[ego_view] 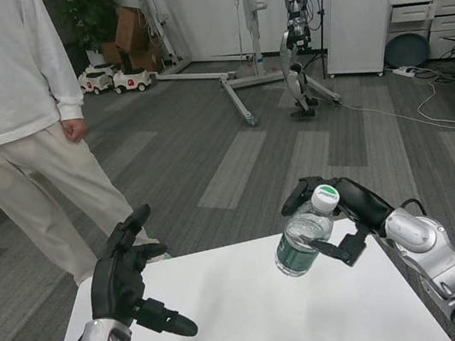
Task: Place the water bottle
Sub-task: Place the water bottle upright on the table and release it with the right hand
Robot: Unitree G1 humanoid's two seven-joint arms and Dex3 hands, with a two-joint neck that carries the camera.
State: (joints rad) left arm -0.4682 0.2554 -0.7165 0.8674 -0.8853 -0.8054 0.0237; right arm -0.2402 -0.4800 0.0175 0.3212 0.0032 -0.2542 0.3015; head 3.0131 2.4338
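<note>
A person [4, 128] stands beside the white table [243, 324]; the left hand [127, 277] is held empty, fingers apart. The water bottle [305, 232], tilted above the table, is clamped by the right hand [347, 212]; it should be uprighted before being lowered

Black hands, a green-banded bottle, a white table

The water bottle [305, 242] is showing clear plastic with a dark green label and a white cap ringed in green, sitting over the white table [252, 322] near its far right corner; the right hand [343, 217] around it is showing black against a silver forearm [436, 254], and the left hand [123, 278], by the table's left edge, is looking black too (its wrist silver). A person [17, 126] is wearing a white top and cream trousers, standing on grey floor [235, 161] striped in lighter and darker bands.
</note>
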